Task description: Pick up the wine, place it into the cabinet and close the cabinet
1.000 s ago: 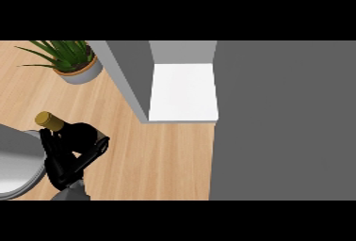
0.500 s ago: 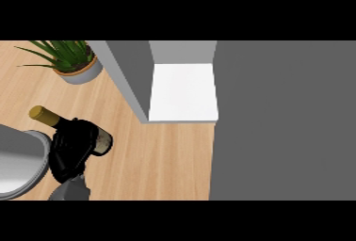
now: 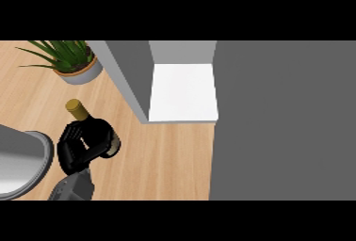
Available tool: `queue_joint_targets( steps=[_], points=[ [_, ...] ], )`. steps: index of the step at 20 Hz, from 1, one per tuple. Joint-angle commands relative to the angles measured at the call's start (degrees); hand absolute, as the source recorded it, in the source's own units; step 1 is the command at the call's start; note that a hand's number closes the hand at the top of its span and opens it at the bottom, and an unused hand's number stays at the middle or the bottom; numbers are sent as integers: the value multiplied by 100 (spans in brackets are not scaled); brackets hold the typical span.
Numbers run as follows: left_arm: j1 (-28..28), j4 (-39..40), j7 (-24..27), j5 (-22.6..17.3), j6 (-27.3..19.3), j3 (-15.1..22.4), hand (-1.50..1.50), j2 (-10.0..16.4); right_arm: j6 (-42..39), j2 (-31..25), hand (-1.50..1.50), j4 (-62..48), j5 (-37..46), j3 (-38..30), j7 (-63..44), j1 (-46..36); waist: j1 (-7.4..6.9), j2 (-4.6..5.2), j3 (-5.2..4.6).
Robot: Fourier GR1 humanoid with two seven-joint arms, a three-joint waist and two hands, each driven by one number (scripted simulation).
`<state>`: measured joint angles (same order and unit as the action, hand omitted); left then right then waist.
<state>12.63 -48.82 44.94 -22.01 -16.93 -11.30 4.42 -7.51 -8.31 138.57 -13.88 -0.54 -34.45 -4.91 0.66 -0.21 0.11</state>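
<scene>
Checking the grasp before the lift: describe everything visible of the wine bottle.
The wine bottle is dark, with a gold-capped neck pointing up-left in the view, toward the potted plant. The left hand curls its fingers round the body, hiding most of it; a pale base edge peeks out on the right. It is over the wooden counter, left of the open cabinet.

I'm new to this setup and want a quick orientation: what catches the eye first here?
The black left hand, low at the left, is curled round the wine bottle, whose gold top sticks out above it. Up and to the right, the open cabinet shows a white shelf, and a potted plant stands at the top left.
</scene>
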Motion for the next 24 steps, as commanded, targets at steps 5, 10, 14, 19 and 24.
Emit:
queue_joint_targets(
  steps=[5, 10, 14, 19, 24],
  points=[
    [-865, -445, -380, 454, 2157, 1200, 150, 646, 3, 65, -150, 372, -254, -100, 45, 61, -51, -33, -2],
    [-1639, -1850, -106, 600, 2011, 1289, 150, 869, -11, -54, -150, 962, -573, -278, -270, 392, -65, -17, -5],
    [-1857, -2854, -426, 553, 1764, 1277, 150, 842, 20, -30, -150, 772, -550, -159, -358, 107, -89, -7, -8],
    [-2170, -4488, -1623, 182, 1900, 1582, 150, 888, 43, 61, -150, 695, -409, -34, -346, 199, -93, -14, -5],
    [-2154, -5302, -2477, 323, 1502, 1935, 150, 693, 23, 105, -150, 762, -324, -17, -231, 265, -59, -5, -5]
  ],
)
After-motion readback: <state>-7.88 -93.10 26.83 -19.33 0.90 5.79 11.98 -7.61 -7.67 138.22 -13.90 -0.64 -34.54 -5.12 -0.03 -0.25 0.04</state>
